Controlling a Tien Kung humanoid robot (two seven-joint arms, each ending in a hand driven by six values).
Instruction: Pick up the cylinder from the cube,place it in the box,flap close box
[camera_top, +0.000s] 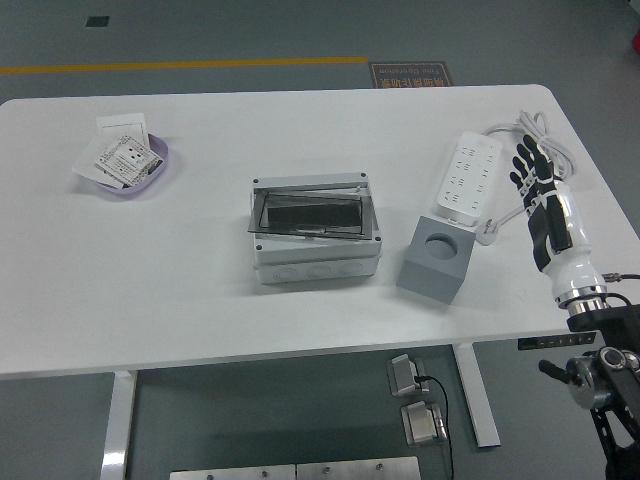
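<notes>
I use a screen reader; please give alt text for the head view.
The robot's right hand, fingers spread and empty, hovers beside a white power strip, right of a grey cube and a grey box on a white table.
</notes>
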